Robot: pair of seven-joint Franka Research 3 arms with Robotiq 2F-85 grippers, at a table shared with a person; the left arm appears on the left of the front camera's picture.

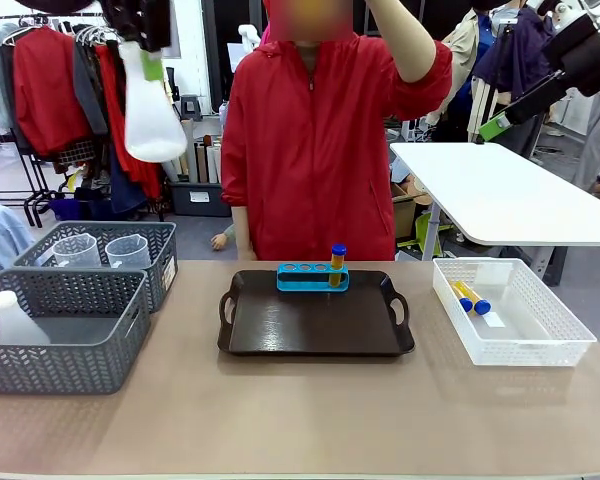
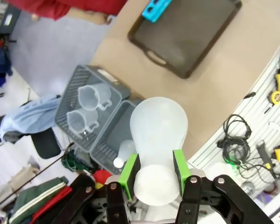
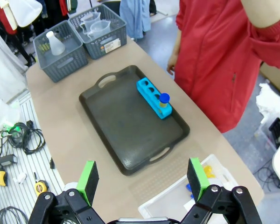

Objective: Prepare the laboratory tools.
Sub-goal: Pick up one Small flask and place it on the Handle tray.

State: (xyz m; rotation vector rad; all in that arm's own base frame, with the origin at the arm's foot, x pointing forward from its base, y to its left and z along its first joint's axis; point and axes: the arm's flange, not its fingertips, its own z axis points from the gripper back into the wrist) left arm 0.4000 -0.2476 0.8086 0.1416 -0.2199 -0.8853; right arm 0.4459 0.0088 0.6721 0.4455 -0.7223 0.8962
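Observation:
My left gripper [image 1: 146, 58] hangs high at the far left, shut on the neck of a translucent white conical flask [image 1: 151, 118]. In the left wrist view the flask [image 2: 158, 128] sits between the green pads [image 2: 129, 169], above the grey baskets. A blue rack [image 1: 311, 277] stands at the back of the dark tray [image 1: 310, 325], with one blue-capped yellow tube [image 1: 337, 262] in its right end hole. More tubes [image 1: 470, 297] lie in the white lattice bin [image 1: 520, 352]. My right gripper [image 3: 144, 175] is open and empty, high above the table's right side.
Two grey mesh baskets stand at the left: the near one [image 1: 60, 365] holds another flask [image 1: 15, 320], the far one two clear beakers [image 1: 102, 250]. A person in a red jacket [image 1: 315, 140] stands behind the tray with one arm raised.

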